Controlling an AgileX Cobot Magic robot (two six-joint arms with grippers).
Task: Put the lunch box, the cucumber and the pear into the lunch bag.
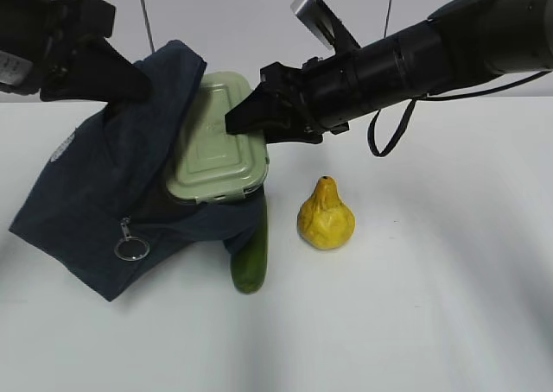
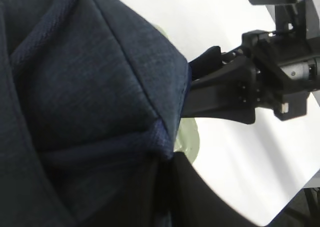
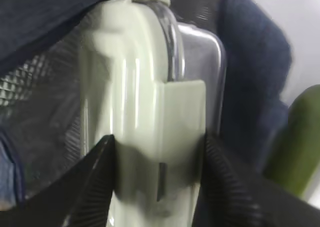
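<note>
Lunch box (image 1: 218, 142): halfway into the lunch bag (image 1: 95, 193) mouth, clamped in my right gripper (image 3: 157, 174)
Left gripper (image 1: 130, 81): pinched tight on bag fabric
Cucumber (image 1: 252, 254): poking out under the bag
Pear (image 1: 326, 215): on table, just beside it

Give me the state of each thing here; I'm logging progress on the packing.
lunch bag: unzipped, mouth held up by the left tool.
lunch box: lid on, clamped by the right tool, partly inside the bag's mouth.
cucumber: lying on the table, one end under the bag.
pear: upright on the table, untouched.
</note>
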